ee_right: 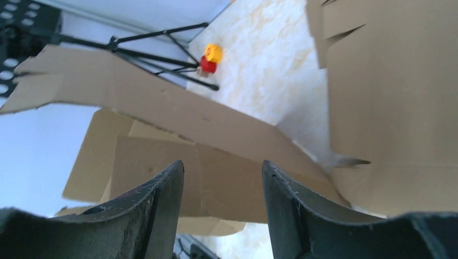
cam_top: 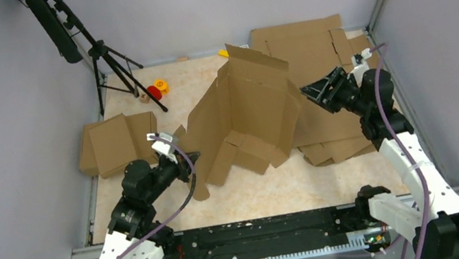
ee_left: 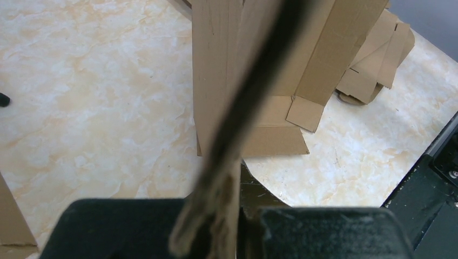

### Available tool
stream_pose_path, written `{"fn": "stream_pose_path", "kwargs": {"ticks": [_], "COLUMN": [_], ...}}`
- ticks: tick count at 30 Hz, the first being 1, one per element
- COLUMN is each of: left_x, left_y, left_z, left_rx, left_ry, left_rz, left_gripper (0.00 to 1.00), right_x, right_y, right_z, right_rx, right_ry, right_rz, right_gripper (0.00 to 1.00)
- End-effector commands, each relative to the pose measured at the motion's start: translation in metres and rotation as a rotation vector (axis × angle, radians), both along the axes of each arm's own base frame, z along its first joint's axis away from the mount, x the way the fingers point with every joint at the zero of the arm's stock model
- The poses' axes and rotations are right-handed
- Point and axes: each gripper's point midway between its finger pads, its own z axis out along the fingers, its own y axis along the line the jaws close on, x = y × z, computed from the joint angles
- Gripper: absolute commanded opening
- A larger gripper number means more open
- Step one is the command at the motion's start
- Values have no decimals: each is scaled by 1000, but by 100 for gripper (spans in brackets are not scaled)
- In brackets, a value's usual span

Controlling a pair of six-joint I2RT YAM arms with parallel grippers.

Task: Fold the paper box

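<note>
Folding is mid-way: the paper box (cam_top: pixel 248 109) stands half-raised at the middle of the counter (cam_top: pixel 278 191). Your left pincer (cam_top: pixel 181 159) clamps its near-left flap. Your right pincer (cam_top: pixel 315 93) hangs, jaws apart, just beside the right wall. Next you likely need to grip that wall and fold it inward.

You are seeing the paper box (cam_top: pixel 248 109) standing half-folded on the table (cam_top: pixel 278 188), brown creased panels leaning upright, flaps splaying.

Right pincer (ee_right: pixel 221 171) fingers apart, facing paper box (ee_right: pixel 151 97) panel.
</note>
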Motion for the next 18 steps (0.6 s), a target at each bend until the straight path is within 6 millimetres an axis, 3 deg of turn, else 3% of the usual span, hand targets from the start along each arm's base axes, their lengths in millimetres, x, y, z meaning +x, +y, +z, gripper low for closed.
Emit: {"fn": "stream_pose_path", "kwargs": {"ticks": [1,9,18], "left_x": [-8,-8,-9], "left_y": [-2,-5,-5], "left_z": [-10,-11,-12], "left_rx": [1,-1,-1], "left_ry": [63,71,74], "left_rz": [-19,-30,-35], "left_gripper": [2,2,2], "right_x": [-23,-42,-18], "right_y": [23,43,51], "right_z": [38,23,10], "right_rx": [111,95,-9], "right_ry": [-126,-101,-62], "right_rz": [156,251,231], "right_gripper": [54,52,50]}}
